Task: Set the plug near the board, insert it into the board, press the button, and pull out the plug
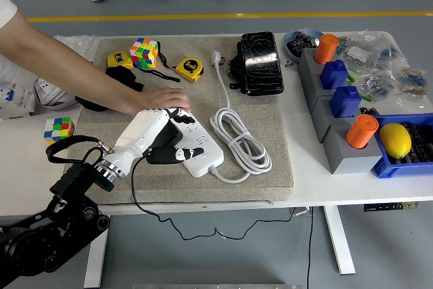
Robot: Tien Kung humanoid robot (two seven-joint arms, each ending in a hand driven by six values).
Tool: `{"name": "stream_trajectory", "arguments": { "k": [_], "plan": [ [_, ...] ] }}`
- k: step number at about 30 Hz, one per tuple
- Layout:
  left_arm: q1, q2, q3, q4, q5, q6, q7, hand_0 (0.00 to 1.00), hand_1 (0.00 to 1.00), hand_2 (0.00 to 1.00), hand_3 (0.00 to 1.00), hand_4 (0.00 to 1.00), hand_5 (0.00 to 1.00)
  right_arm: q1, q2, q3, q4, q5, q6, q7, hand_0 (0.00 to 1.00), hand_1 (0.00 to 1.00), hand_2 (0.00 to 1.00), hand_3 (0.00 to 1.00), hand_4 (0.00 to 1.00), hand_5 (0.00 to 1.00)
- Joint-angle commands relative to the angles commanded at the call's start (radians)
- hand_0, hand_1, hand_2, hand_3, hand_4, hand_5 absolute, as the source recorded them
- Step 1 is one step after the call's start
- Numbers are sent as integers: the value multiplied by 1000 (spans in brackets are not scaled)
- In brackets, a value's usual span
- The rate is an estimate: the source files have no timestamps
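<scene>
The white power strip (201, 152) lies slanted on the grey mat (270, 133), its white cable (237, 141) coiled to the right. My left hand (170, 148), white with black fingers, is over the strip's left half, shut on the black plug (164, 141). The plug sits right on the strip's face, and whether its pins are in a socket is hidden. Its thin black cord (145, 209) drops over the table's near edge. A person's hand (162, 101) presses on the strip's far end, just above my hand.
Two yellow tape measures (189, 69), a colour cube (144, 52) and a black pouch (260, 63) lie at the mat's back. Another cube (59, 128) sits left. Grey blocks with orange and blue pieces (342, 99) and a blue bin with a lemon (395, 140) stand right.
</scene>
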Motion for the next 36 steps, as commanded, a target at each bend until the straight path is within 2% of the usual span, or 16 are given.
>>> {"name": "stream_trajectory", "arguments": {
  "k": [2, 3, 8, 9, 12, 14, 15, 20, 21, 23, 26, 27, 36],
  "plan": [
    [5, 9, -2, -40, -10, -20, 12, 479, 609, 619, 619, 969, 589, 0, 0, -1, 0, 0, 0, 0, 489, 535, 531, 504, 810, 338],
    [7, 14, -2, -68, -18, -37, 23, 373, 548, 589, 631, 970, 591, -1, 0, -1, 0, 0, 0, 0, 488, 535, 531, 505, 810, 338],
    [7, 29, 2, -168, -46, -125, 89, 373, 548, 589, 631, 970, 591, -2, 1, -5, -2, 4, 1, -1, 488, 535, 531, 505, 810, 338],
    [5, 30, 2, -190, -54, -153, 117, 259, 386, 483, 638, 964, 567, -2, 1, -6, -2, 4, 1, -1, 488, 536, 530, 505, 810, 338],
    [2, 30, 3, -225, -62, -218, 187, 259, 386, 483, 638, 964, 567, -3, 0, -6, -1, 3, 1, -2, 488, 536, 530, 505, 810, 338],
    [-4, 30, 3, -250, -47, -280, 250, 259, 386, 483, 638, 964, 567, -2, 0, -5, -1, 2, 1, -2, 488, 536, 530, 505, 810, 338],
    [-6, 30, 4, -257, -42, -304, 274, 148, 178, 257, 683, 852, 242, -1, 0, -5, -1, 2, 1, -2, 488, 536, 530, 505, 811, 338],
    [-14, 31, 3, -281, -43, -436, 381, 148, 178, 257, 683, 852, 242, -2, 0, -4, -1, 3, 2, -3, 488, 536, 530, 505, 811, 338],
    [-15, 32, 4, -284, -49, -458, 397, 72, 101, 170, 880, 747, 2, -3, 0, -4, -1, 4, 2, -3, 487, 536, 526, 505, 813, 339],
    [-16, 33, 6, -287, -65, -494, 420, 72, 101, 170, 880, 747, 2, -3, 0, -6, -2, 5, 2, -3, 487, 536, 526, 505, 813, 339],
    [-18, 33, 9, -291, -90, -526, 444, 72, 101, 170, 880, 747, 2, -4, 0, -6, -1, 5, 2, -3, 487, 536, 526, 505, 813, 339],
    [-18, 33, 10, -291, -95, -533, 450, 62, 100, 161, 953, 786, 2, -3, 1, -6, -1, 4, 3, -3, 487, 536, 526, 505, 813, 337],
    [-23, 27, 17, -273, -89, -561, 484, 59, 100, 164, 942, 791, 2, -2, 1, -4, 0, 2, 3, -3, 485, 536, 525, 505, 814, 338]
  ]
}}
